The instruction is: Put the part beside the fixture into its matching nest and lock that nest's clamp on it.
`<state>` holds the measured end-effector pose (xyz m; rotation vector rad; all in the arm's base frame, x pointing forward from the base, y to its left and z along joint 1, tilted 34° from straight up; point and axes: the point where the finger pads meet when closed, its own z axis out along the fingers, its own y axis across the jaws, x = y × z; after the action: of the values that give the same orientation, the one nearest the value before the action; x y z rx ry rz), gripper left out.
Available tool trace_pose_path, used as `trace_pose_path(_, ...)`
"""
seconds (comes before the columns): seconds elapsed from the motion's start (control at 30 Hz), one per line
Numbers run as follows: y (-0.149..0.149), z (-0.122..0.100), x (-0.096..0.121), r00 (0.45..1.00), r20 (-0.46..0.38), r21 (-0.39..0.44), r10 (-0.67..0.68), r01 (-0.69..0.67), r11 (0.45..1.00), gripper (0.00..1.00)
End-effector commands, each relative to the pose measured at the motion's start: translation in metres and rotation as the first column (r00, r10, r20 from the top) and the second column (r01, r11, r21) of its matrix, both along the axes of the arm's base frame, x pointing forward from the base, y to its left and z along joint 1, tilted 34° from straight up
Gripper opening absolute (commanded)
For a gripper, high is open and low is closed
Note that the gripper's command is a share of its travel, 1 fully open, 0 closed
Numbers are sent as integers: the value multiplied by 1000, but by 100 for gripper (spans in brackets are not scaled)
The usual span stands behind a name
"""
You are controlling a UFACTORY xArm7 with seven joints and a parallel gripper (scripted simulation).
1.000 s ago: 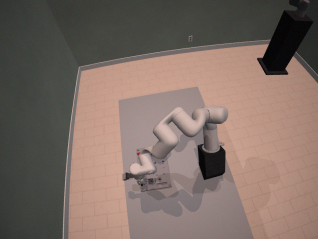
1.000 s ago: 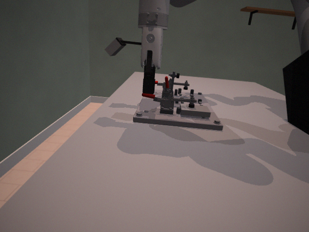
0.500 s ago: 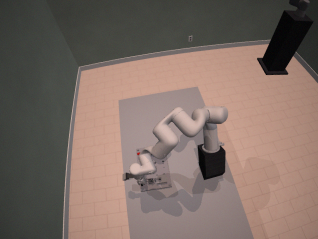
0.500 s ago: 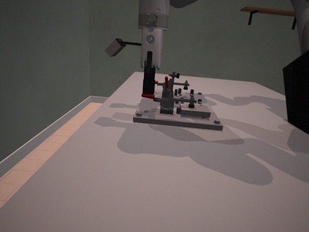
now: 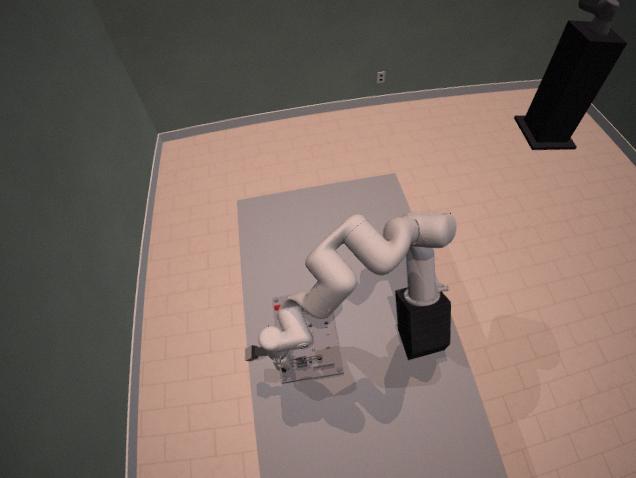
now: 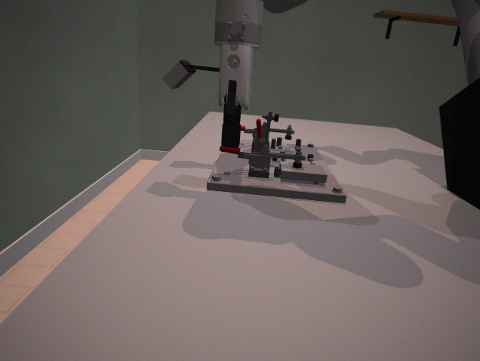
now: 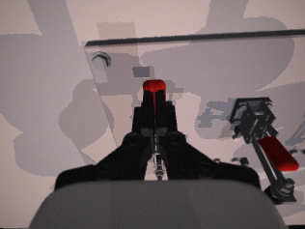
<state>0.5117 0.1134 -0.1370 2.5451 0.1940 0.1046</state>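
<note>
Where the near edge of the fixture plate (image 5: 334, 336) (image 6: 271, 192) (image 7: 193, 47) faces the viewer, the part (image 6: 303, 173), a flat grey block, lies in the nearest nest, beside the stop block (image 6: 277, 171); seating to the required tolerance cannot be judged at this scale. Above it, the clamp bar (image 6: 281, 155) reaches out nearly level, its black-tipped spindle (image 6: 296, 164) at the part's upper face. The near red handle (image 6: 229, 149) (image 7: 154, 86) lies almost flat, pointing away from the part. Placement thus appears done and closing far advanced; whether the linkage has passed dead centre and rests on its stop cannot be told. Just behind this handle, as the exterior view has it, stands the pincer (image 6: 230, 145) (image 7: 154, 103), pointing down, its fingers closed together with nothing between them; the tips are at the handle's outer end, probably bearing on it, though contact is not certain. What remains, by this reading, is to confirm the lock, then raise the pincer well away so that the part lies still unaided. Farther along the plate, a second clamp holds its red handle (image 6: 258, 128) (image 7: 279, 154) upright, and beyond it a third shows a level bar (image 6: 277, 130). The tabletop (image 5: 308, 231) (image 6: 232, 271) (image 7: 29, 120) extends behind.
</note>
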Motion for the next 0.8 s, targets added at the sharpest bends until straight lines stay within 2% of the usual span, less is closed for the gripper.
trace_pose_path(0.0,2,0,1,1000,3,3,2,-2,1000,0)
trace_pose_path(0.77,0,-1,2,1000,3,3,2,-2,1000,0)
